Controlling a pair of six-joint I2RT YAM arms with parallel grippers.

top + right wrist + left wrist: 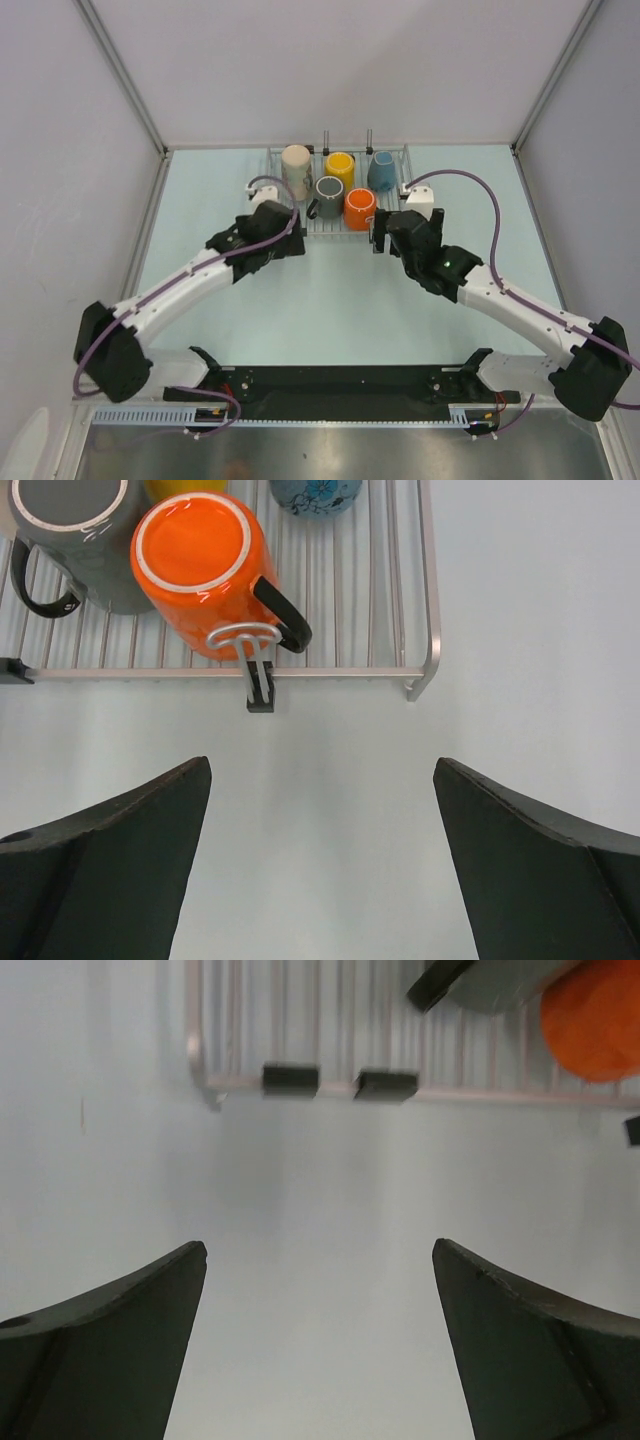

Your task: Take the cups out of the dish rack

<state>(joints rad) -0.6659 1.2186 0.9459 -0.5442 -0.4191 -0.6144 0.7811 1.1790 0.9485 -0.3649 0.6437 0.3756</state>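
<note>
Left tool (320, 1255) and right tool (320, 770) both spread wide, holding nothing, open tabletop (330, 745) before the dish rack (429, 600) edge; yellow cup (185, 487) mostly cut off.

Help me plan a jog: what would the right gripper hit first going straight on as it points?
Probably the near rail of the dish rack, with the orange cup just behind; height unclear, so it might pass over.
</note>
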